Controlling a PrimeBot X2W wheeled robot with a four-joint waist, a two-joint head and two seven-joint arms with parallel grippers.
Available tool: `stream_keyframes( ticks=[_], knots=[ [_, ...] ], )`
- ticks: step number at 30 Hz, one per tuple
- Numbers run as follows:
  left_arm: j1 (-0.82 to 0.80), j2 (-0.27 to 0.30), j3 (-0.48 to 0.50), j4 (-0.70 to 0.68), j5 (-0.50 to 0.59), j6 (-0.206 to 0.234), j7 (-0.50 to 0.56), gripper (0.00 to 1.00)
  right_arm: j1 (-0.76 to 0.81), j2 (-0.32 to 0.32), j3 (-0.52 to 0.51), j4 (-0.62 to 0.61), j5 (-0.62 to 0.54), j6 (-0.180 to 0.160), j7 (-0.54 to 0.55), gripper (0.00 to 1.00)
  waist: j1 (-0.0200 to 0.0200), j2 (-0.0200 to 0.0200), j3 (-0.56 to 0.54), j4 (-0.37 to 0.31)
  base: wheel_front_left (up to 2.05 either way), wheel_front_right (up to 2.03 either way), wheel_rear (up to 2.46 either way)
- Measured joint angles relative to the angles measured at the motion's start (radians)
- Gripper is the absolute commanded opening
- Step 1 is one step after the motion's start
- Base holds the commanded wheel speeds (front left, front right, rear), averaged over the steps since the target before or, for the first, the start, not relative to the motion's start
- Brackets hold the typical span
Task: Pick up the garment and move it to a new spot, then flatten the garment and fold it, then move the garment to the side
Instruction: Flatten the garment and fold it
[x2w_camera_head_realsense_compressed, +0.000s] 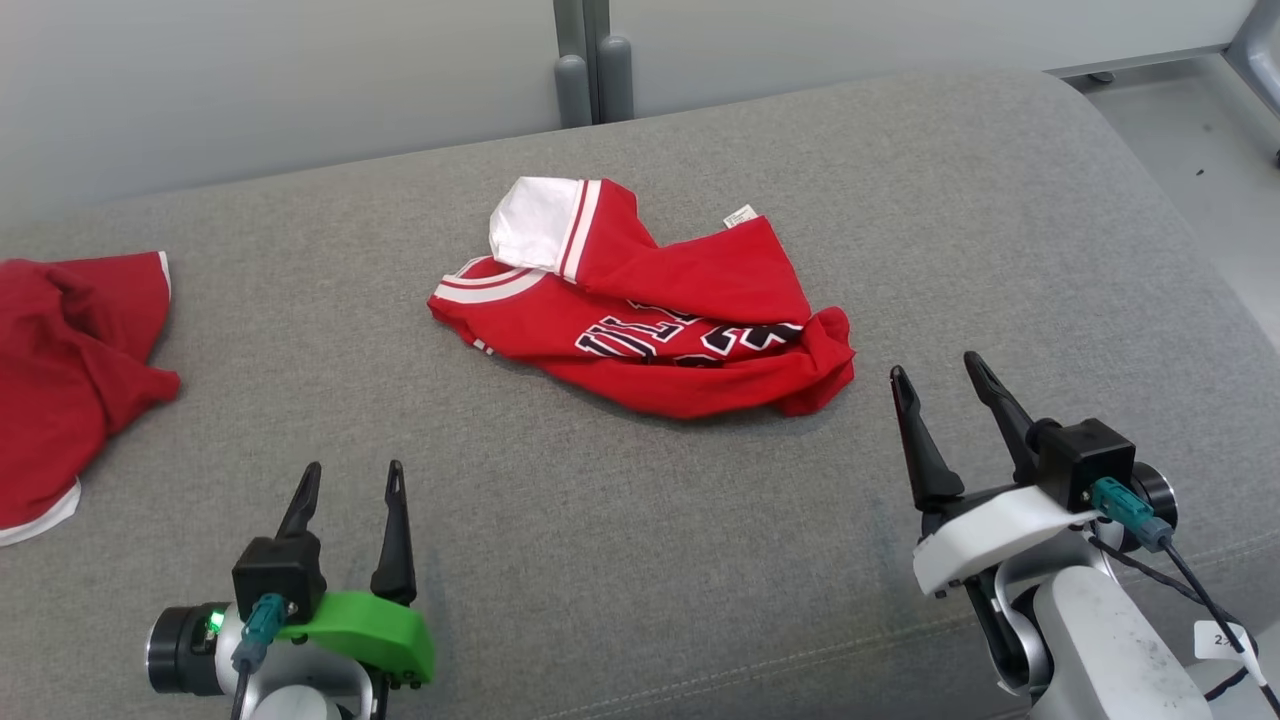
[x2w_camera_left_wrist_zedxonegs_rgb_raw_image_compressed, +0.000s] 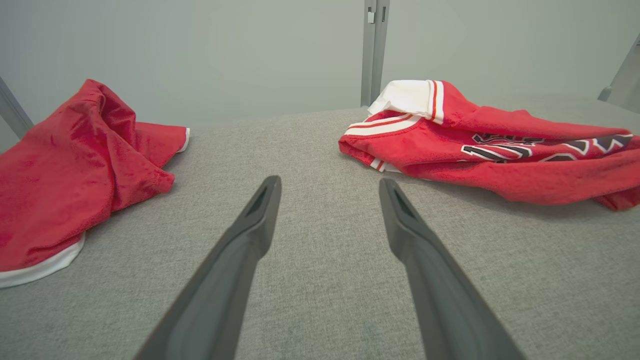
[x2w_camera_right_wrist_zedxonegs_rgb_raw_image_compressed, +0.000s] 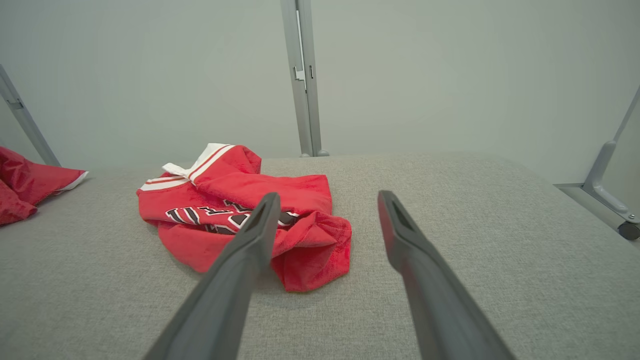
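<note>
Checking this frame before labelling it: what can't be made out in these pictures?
1. Red jersey lettering: head view, its own folds cover part.
2. Other red garment: head view, cut off by left edge.
3. White label: head view, print too small to read.

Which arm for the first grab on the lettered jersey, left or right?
Right, probably. The right gripper, open, sits close to the jersey at its bunched corner; the left gripper, also open, is farther off.

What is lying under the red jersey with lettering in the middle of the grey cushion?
The jersey lies bunched directly on the grey cushion; nothing pokes out around its edges. Anything beneath its folds is covered, so cannot be told.
</note>
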Motion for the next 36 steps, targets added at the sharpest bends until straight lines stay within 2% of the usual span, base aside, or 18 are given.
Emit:
stream_keyframes(
  ticks=[6,16,21,26,36],
  knots=[
    [-0.098,0.000,-0.018,0.059,0.000,-0.010,0.006,1.00,-0.023,0.001,-0.006,-0.004,0.000,0.001,0.000,1.00,0.0000,0.0000,0.028,-0.011,0.00,0.00,0.00],
    [-0.285,0.036,-0.022,0.183,0.001,-0.052,0.118,1.00,-0.059,0.003,0.006,-0.013,-0.010,0.015,0.000,1.00,0.0000,0.0000,0.085,-0.050,0.00,0.00,0.00],
    [-0.365,0.067,-0.026,0.246,0.011,-0.079,0.168,1.00,-0.069,0.003,0.012,-0.014,-0.019,0.019,0.000,1.00,0.0000,0.0000,0.119,-0.082,0.00,0.00,0.00],
    [-0.425,0.069,-0.021,0.292,0.007,-0.094,0.189,1.00,-0.089,0.004,0.012,-0.018,-0.019,0.023,0.000,1.00,0.0000,0.0000,0.153,-0.122,0.00,0.00,0.00],
    [-0.523,0.102,-0.017,0.397,0.012,-0.106,0.220,1.00,-0.120,0.006,0.012,-0.025,-0.020,0.026,0.000,1.00,0.0000,0.0000,0.219,-0.196,0.00,0.00,0.00]
  ],
)
